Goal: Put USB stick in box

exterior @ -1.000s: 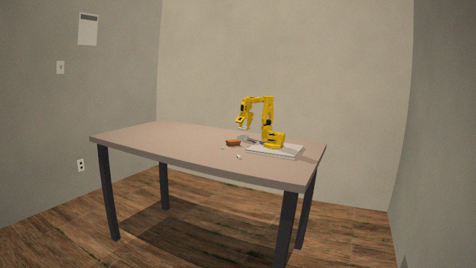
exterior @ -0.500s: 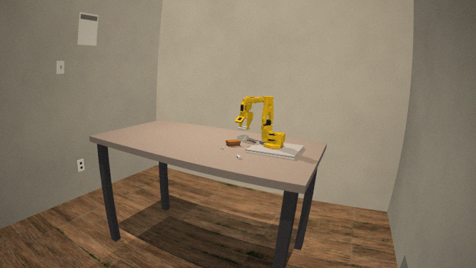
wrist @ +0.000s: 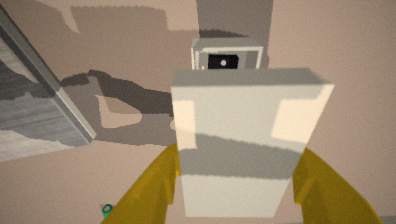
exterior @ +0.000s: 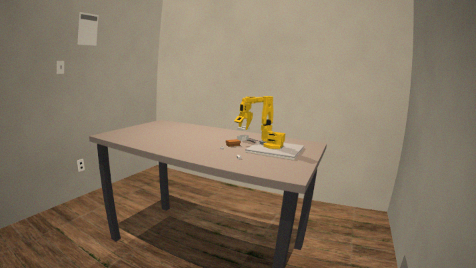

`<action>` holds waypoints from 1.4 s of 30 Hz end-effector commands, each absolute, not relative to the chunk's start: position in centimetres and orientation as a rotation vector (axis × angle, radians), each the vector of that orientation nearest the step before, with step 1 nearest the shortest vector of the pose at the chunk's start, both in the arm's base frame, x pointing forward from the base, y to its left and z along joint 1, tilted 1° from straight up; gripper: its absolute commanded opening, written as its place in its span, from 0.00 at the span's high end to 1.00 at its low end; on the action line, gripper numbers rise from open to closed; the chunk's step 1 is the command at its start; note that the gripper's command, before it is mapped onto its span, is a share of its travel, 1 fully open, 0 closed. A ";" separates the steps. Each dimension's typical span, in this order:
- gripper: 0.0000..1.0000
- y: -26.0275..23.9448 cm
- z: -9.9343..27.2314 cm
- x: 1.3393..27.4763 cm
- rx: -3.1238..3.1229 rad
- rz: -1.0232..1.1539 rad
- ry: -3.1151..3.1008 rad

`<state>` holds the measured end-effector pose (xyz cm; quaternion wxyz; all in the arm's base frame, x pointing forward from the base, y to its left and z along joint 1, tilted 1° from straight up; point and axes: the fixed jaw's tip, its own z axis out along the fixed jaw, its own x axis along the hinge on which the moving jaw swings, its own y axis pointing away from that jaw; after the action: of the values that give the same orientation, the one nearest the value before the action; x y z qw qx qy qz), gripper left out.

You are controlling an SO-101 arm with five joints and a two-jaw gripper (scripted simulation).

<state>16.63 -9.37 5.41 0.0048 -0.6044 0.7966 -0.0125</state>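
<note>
Our pincer (wrist: 237, 200) is clamped on the white lid (wrist: 245, 135), held above the worktop (exterior: 173, 143). The white box (wrist: 226, 52) sits just beyond, something dark already inside, likely the USB stick. If we lower off-centre, the lid could catch a wall and tilt.

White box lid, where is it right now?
The flat white box lid is gripped in the yellow end effector, raised above the table, with the open white box just beyond it in the wrist view.

A bare room: plain grey walls (exterior: 317, 67), dark wood-plank floor (exterior: 207, 240), one beige dark-legged table (exterior: 160, 140), a white wall socket (exterior: 81, 165).
</note>
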 end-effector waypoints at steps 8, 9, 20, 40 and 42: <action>0.77 -9.2 5.3 16.7 -1.891 -0.019 2.502; 0.77 -9.2 5.3 16.7 -1.891 -0.019 2.502; 0.77 -9.2 5.2 16.7 -1.891 -0.019 2.502; 0.77 -9.2 4.4 16.8 -1.891 -0.019 2.502; 0.77 -9.2 4.3 16.8 -1.891 -0.019 2.502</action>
<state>16.93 -9.49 4.91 0.0072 -0.6032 0.7973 -0.0178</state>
